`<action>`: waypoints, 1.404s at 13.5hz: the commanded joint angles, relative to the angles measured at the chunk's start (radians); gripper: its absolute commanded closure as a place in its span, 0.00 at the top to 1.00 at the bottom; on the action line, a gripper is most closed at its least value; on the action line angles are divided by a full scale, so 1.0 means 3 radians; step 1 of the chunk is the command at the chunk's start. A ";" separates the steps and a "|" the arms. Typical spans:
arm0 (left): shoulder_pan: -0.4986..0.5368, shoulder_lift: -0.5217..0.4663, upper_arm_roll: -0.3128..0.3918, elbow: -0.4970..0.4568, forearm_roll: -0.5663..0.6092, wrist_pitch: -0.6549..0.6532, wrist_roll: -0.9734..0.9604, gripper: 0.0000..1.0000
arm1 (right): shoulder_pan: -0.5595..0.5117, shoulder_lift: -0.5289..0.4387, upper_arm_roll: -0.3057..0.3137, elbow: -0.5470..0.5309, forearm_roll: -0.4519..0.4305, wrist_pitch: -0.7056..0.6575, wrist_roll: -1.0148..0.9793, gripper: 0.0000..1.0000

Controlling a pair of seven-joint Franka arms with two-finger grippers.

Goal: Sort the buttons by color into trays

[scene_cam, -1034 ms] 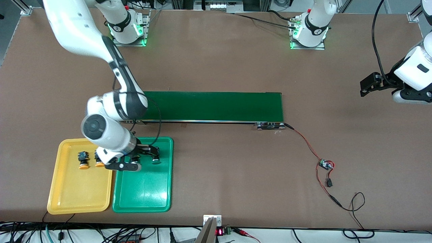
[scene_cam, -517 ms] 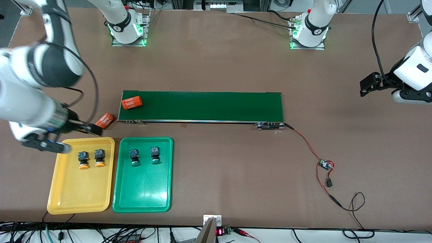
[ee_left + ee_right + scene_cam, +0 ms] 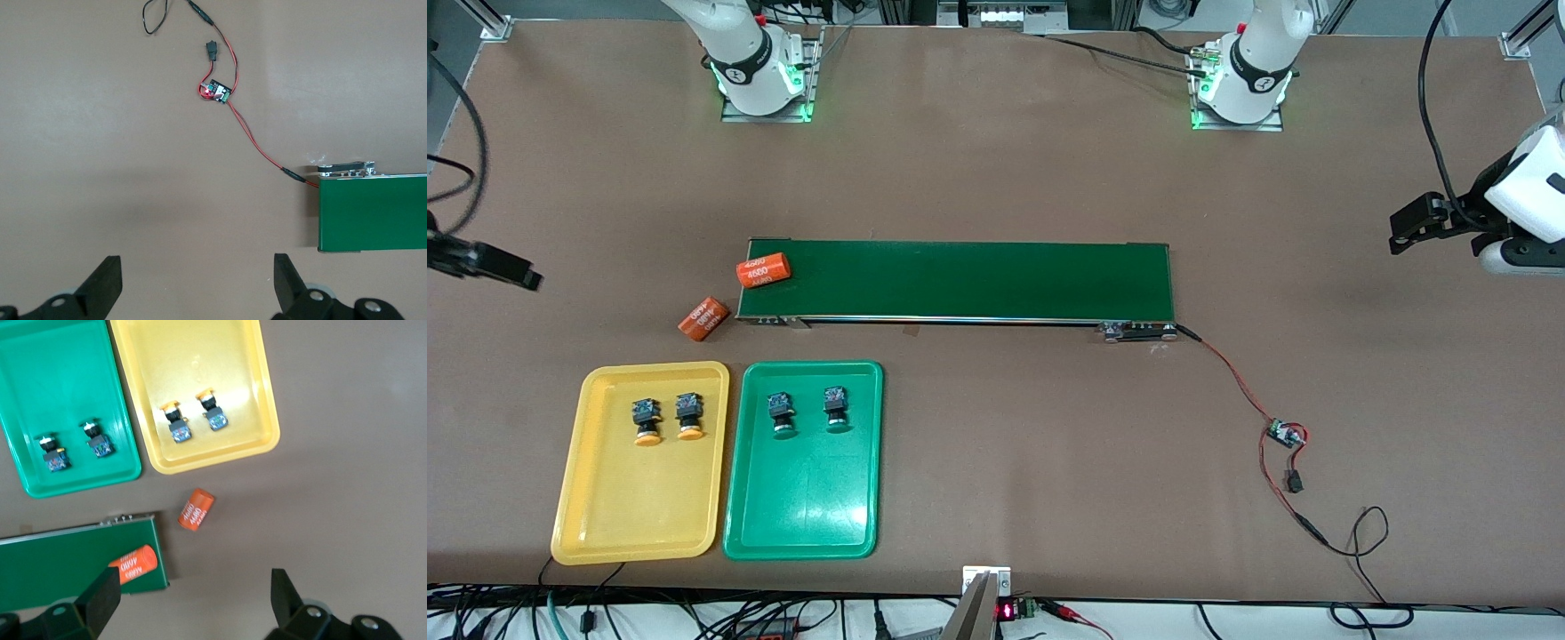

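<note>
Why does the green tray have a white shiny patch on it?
Front view: the green tray mirrors the ceiling lights as a pale streak, and the yellow tray shows almost none. Right wrist view: here the glare is on the yellow tray beside its buttons. Left wrist view: a soft shadow lies on the table.

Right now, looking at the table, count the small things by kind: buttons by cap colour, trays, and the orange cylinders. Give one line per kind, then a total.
Orange-capped buttons: 2, in the yellow tray
Green-capped buttons: 2, in the green tray
Trays: 2, the yellow tray and the green tray
Orange cylinders: 2
Total: 8
</note>
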 commanded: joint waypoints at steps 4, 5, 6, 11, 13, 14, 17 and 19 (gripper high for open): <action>0.0082 -0.0323 -0.0022 -0.0446 -0.0042 0.0219 0.0057 1.00 | 0.0042 -0.0461 0.0091 -0.0413 -0.0113 -0.0027 -0.0206 1.00; 0.0083 -0.0318 -0.0017 -0.0441 -0.0042 0.0219 0.0047 1.00 | 0.0042 -0.0507 0.0091 -0.0459 -0.0124 -0.0027 -0.0231 1.00; 0.0088 -0.0313 -0.0012 -0.0441 -0.0042 0.0219 0.0042 1.00 | 0.0042 -0.0579 0.0096 -0.0556 -0.0124 0.0003 -0.0241 1.00; 0.0083 -0.0303 -0.0032 -0.0390 -0.0092 0.0199 0.0037 1.00 | 0.0042 -0.0784 0.0116 -0.0807 -0.0124 0.0039 -0.0267 1.00; 0.0083 -0.0303 -0.0027 -0.0390 -0.0164 0.0189 0.0037 1.00 | 0.0042 -0.0784 0.0147 -0.0797 -0.0129 0.0019 -0.0257 1.00; 0.0083 -0.0303 -0.0027 -0.0390 -0.0159 0.0189 0.0042 1.00 | 0.0037 -0.0784 0.0218 -0.0787 -0.0134 0.0014 -0.0237 1.00; 0.0083 -0.0303 -0.0032 -0.0379 -0.0159 0.0189 0.0042 1.00 | 0.0042 -0.0758 0.0234 -0.0771 -0.0129 0.0014 -0.0221 1.00; 0.0077 -0.0287 -0.0032 -0.0359 -0.0159 0.0189 0.0042 1.00 | 0.0037 -0.0774 0.0234 -0.0766 -0.0119 0.0004 -0.0221 1.00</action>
